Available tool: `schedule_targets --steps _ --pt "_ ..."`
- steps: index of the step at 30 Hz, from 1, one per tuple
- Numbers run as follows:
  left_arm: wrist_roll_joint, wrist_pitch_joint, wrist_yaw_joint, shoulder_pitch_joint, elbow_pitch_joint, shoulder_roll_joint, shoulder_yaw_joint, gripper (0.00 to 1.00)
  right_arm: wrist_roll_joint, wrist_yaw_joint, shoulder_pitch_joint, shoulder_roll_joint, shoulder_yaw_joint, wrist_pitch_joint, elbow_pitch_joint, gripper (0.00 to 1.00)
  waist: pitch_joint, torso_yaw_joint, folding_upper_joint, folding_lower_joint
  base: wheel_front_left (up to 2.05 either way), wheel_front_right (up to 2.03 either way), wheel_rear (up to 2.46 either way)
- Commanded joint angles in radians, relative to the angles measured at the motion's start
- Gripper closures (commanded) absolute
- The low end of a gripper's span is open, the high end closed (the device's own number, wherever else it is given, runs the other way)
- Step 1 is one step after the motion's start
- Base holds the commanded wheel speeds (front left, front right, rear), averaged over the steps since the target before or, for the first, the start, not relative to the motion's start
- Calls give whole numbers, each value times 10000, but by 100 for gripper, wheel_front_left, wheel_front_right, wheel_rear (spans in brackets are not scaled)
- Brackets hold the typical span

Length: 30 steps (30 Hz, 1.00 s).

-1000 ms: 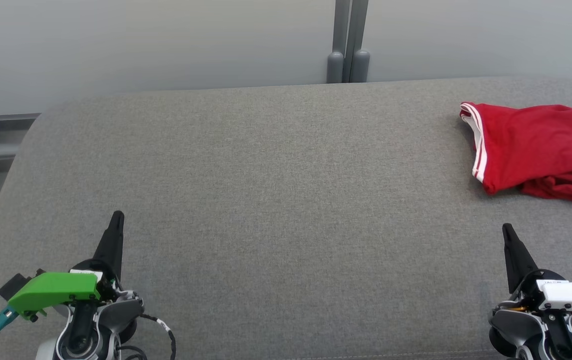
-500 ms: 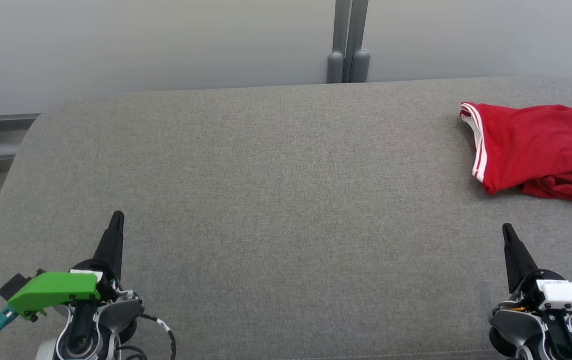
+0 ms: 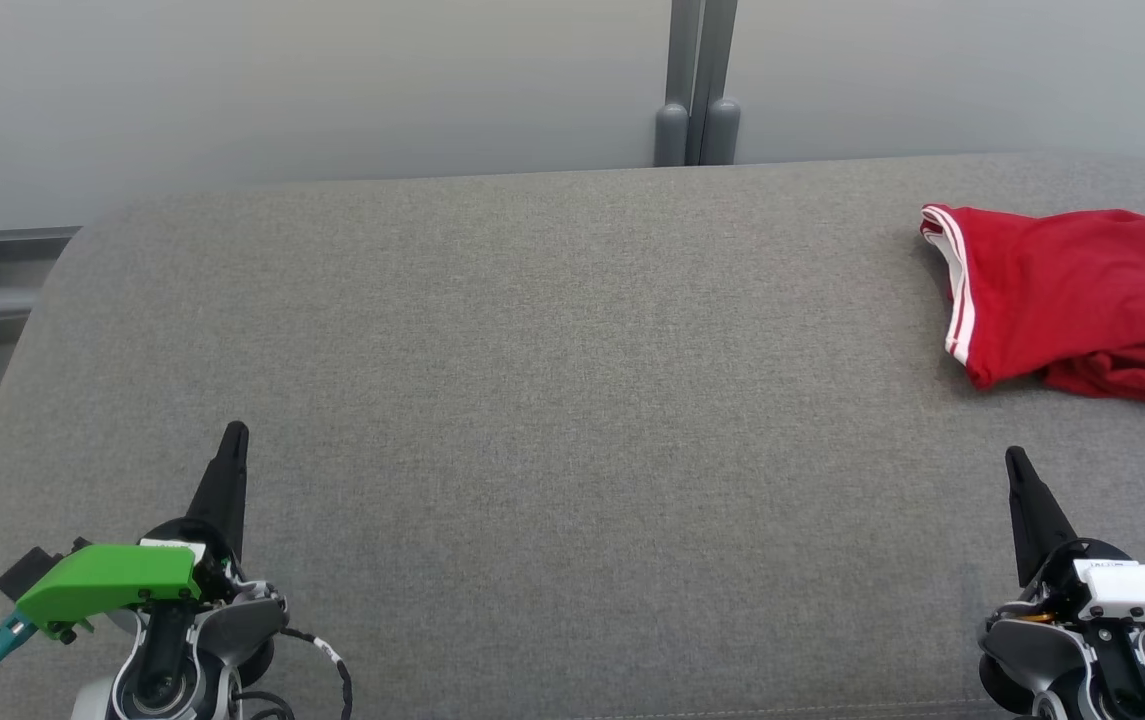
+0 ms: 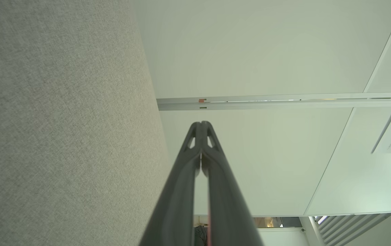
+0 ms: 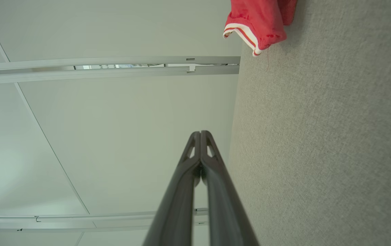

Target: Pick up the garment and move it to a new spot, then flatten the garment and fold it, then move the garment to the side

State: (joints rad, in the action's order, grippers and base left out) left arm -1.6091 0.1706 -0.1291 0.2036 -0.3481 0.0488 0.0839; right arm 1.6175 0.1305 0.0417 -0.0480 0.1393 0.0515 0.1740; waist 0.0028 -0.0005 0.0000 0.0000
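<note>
Nearest the robot, the left pincer (image 3: 232,432) and the right pincer (image 3: 1015,458) sit low over the front of the grey fabric worktop (image 3: 572,400), well apart from each other. Each has its two dark fingers pressed together, tips meeting, with nothing between them; both wrist views show the same closed tips. The middle of the worktop lies between them.

Farther back, at the right edge, lies the red garment (image 3: 1062,290) with its white-striped hem turned toward the centre. It is doubled over into a rough block, the upper layer fairly smooth and the near lower edge bunched.

This fits two stages: a loosely heaped garment waiting to be carried to a working spot, or a folded one already set to the side with the arms at rest. The pictures do not settle which.

On either reading the right pincer is the nearer one. Any grasp would need its fingers parted first, and the soft knit would likely sag open if taken by one layer.

Beyond stands a pale wall (image 3: 332,80).
</note>
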Motion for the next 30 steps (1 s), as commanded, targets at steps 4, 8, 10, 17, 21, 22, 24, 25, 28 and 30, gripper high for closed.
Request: schedule_targets --steps 4,8,10,17,21,22,24,25,28,30 --pt "3 23 -56 139 38 3 19 100 43 4 -80 -42 18 9 -42 100 0 0 0 0 0 0 0" --pt "3 23 -56 139 38 3 19 100 43 4 -80 -42 18 9 -42 100 0 0 0 0 0 0 0" --pt "3 23 -56 139 38 3 19 100 43 4 -80 -42 18 9 -42 100 0 0 0 0 0 0 0" --pt "3 23 -56 139 37 3 18 100 43 4 -80 -42 17 9 -41 100 0 0 0 0 0 0 0" --pt "3 22 -56 139 37 3 18 100 43 4 -80 -42 17 9 -41 100 0 0 0 0 0 0 0" --pt "3 22 -56 139 37 3 18 100 43 4 -80 -42 17 8 -41 100 0 0 0 0 0 0 0" --pt "3 22 -56 139 37 3 18 100 43 4 -80 -42 17 8 -41 100 0 0 0 0 0 0 0" --pt "3 22 -56 139 37 3 18 100 43 4 -80 -42 17 8 -41 100 0 0 0 0 0 0 0" --pt "3 22 -56 139 37 3 18 100 43 4 -80 -42 17 8 -41 100 0 0 0 0 0 0 0" --pt "3 22 -56 139 37 3 18 100 43 4 -80 -42 17 8 -41 100 0 0 0 0 0 0 0"
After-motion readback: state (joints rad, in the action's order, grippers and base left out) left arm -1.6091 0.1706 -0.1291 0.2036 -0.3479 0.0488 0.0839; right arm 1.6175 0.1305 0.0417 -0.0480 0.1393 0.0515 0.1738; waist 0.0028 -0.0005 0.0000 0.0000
